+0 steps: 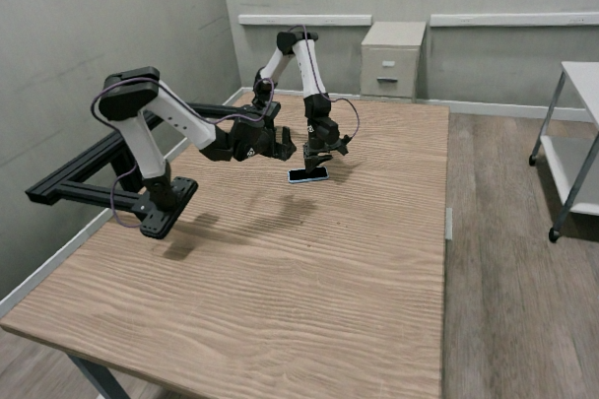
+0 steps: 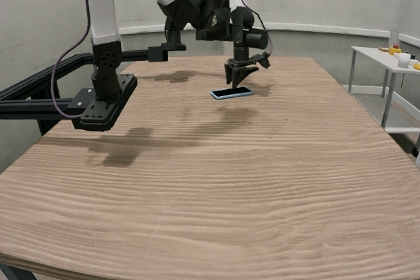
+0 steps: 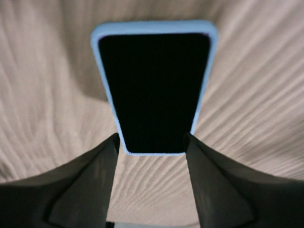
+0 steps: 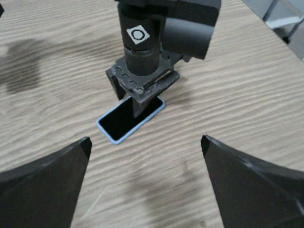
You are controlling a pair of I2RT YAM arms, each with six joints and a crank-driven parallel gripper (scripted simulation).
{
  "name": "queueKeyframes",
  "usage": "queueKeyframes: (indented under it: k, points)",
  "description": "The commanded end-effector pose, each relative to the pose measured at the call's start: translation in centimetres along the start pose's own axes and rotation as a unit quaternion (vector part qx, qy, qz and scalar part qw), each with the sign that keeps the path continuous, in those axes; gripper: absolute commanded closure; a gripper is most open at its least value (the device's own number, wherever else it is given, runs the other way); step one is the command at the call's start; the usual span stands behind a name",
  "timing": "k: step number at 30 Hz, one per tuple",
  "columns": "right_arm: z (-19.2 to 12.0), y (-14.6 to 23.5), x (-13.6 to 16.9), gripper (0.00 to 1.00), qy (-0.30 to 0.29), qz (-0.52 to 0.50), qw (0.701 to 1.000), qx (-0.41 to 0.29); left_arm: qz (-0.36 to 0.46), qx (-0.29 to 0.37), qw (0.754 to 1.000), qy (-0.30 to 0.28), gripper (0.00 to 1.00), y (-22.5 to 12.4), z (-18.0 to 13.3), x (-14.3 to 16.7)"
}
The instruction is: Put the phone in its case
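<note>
Phone [image 1: 296,176] [image 2: 224,92] [image 3: 155,90] [image 4: 117,122] lying screen up on the bench [image 1: 315,295] [image 2: 214,189] [image 3: 270,125] [image 4: 240,100], its dark face sitting within the light-blue rim of the case [image 1: 309,180] [image 2: 233,96] [image 3: 155,27] [image 4: 140,125]. Rim showing along all four sides in the left wrist view; cannot tell whether the phone is seated fully down.

Left pincer [image 1: 315,162] [image 2: 231,85] [image 3: 153,137] [image 4: 128,106] pointing down over the cased phone, standing partly open, gripping nothing. In its own wrist view, the fingertips are appearing at either side of the phone's narrower-looking end, with a gap between them. Cannot tell whether a fingertip is touching the phone or case.

Right pincer [image 1: 291,141] [image 2: 213,34] [image 4: 146,141] hanging above the bench, apart from the phone, its fingers spread wide and holding nothing. Its wrist view is taking in the left pincer and the cased phone beyond its own fingertips.

Surroundings: both arms mounting to a black frame [image 1: 94,157] [image 2: 21,87] along one side of the bench. Beige cabinet [image 1: 371,68] standing by the far wall; white-topped cart [image 1: 586,78] [image 2: 376,55] standing off beyond the bench's other side, carrying a white cylinder [image 2: 403,60] among small items.
</note>
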State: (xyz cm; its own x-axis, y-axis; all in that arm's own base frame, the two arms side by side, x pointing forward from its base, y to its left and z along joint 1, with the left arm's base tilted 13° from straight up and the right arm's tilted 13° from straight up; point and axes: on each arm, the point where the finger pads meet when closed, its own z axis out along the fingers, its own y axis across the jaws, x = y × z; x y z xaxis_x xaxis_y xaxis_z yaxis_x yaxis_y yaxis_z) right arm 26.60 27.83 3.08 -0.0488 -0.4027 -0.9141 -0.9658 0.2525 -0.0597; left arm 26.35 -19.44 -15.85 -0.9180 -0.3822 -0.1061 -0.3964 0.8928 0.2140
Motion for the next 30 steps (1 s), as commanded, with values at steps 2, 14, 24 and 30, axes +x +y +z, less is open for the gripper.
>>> queueKeyframes:
  k: [2, 14, 24, 30]
  points:
    - [-0.3, -0.5, -1.3, 0.00, -0.017, -0.013, 1.000, 0.010, 0.051, 0.064, 0.994, -0.071, 0.40, -2.2, -2.4, -1.9]
    - [-0.3, -0.5, -1.3, 0.00, -0.017, -0.013, 1.000, 0.010, 0.237, 0.161, 0.931, -0.225, 0.40, -2.8, -4.9, -2.4]
    - [-0.3, -0.5, -1.3, 0.00, -0.017, -0.013, 1.000, 0.010, 0.389, 0.222, 0.828, -0.336, 0.40, -1.4, -6.7, -1.0]
    - [-0.3, -0.5, -1.3, 0.00, -0.017, -0.013, 1.000, 0.010, 0.433, 0.233, 0.792, -0.361, 0.40, -0.5, -6.6, -0.7]
